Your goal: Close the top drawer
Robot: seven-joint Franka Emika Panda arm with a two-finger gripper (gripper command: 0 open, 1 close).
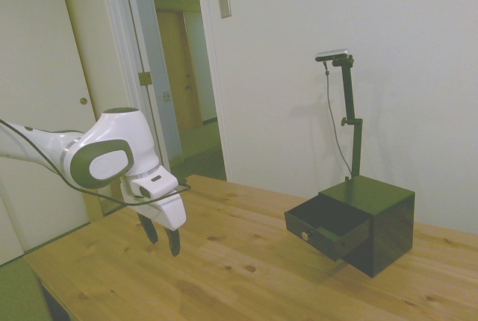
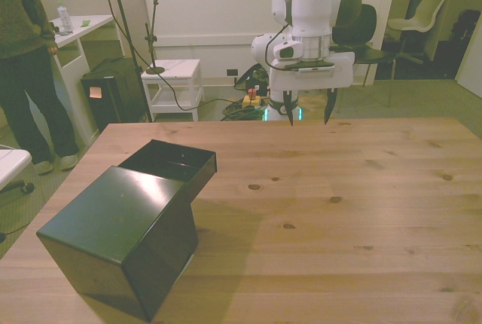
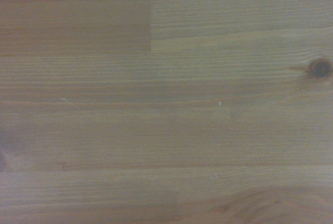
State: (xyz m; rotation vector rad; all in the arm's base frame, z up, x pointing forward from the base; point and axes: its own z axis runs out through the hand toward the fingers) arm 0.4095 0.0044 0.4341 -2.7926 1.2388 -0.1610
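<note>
Your gripper (image 2: 308, 117) hangs above the bare worktop (image 2: 361, 188) with its fingers spread well apart and holding nothing; the wrist view shows only wood grain and knots. The top drawer (image 1: 327, 226) is pulled far out of the black cabinet (image 1: 381, 224), which sits near the front view's left edge, well apart from the gripper. In the side view the drawer's front panel and its small round knob (image 1: 305, 236) face toward the arm. The main risk, as I judge it, is the cabinet itself: it looks light and stands free, so a push that lands high, off-centre or too fast could slide or twist the whole box rather than seat the drawer. Coming in too low could strike whatever sits beneath the drawer, which is hard to make out from here. With the fingers this wide, one tip could also catch the drawer's rim or drop into its open tray, so line up squarely on the front panel.
</note>
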